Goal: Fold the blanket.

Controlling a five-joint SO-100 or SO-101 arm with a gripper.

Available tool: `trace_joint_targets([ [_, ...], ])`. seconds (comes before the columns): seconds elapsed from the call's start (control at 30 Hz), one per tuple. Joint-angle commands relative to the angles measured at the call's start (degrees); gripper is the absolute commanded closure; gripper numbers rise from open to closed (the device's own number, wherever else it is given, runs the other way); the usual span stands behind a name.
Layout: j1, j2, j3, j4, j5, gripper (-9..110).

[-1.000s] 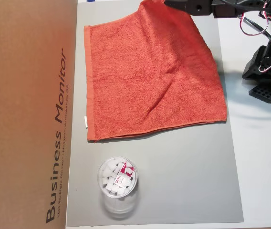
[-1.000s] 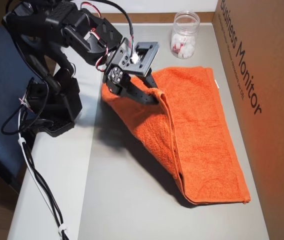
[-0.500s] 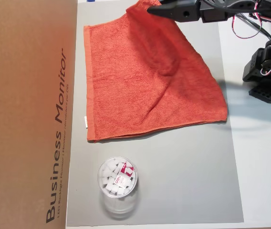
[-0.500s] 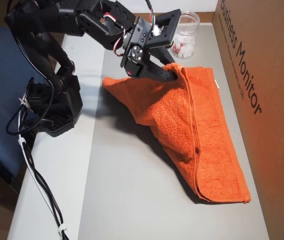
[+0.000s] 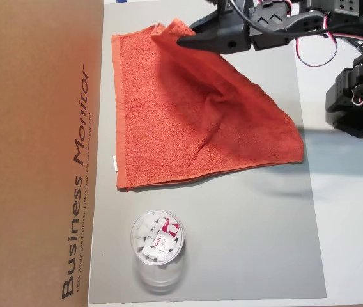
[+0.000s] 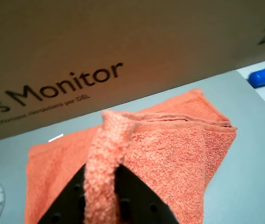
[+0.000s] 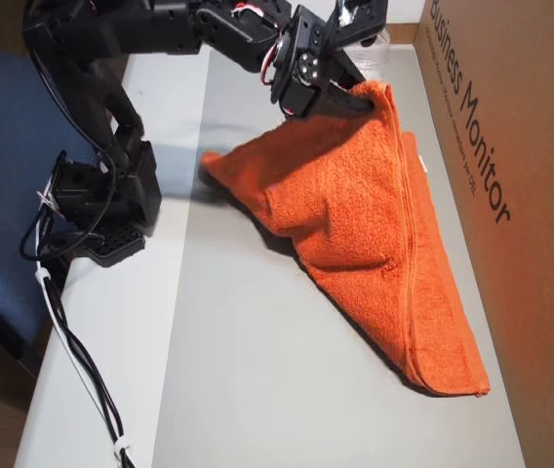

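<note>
The gripper (image 5: 185,39) is pinching a raised corner of the blanket (image 5: 194,121), which drapes across the grey mat (image 5: 245,230) beside the box (image 5: 34,128), so carry it low and square it over the far edge before letting go.

The whole arm (image 7: 111,88) was matte black plastic, chunky printed-looking segments with boxy servo housings. The gripper (image 5: 188,39) had pointed black fingers (image 6: 65,205), with small round holes in them up close. Red, white and black wires (image 5: 312,54) looped loosely between the joints, and a black cable (image 7: 72,341) trailed off the base (image 7: 101,200), with a white tie further down
</note>
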Motion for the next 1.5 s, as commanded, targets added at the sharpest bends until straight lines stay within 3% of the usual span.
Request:
trace_joint_targets([
  [0.0, -1.93, 0.00, -3.34, -0.97, -1.41, 102],
  [1.47, -18.19, -32.43, -29.53, -1.05, -13.45, 102],
])
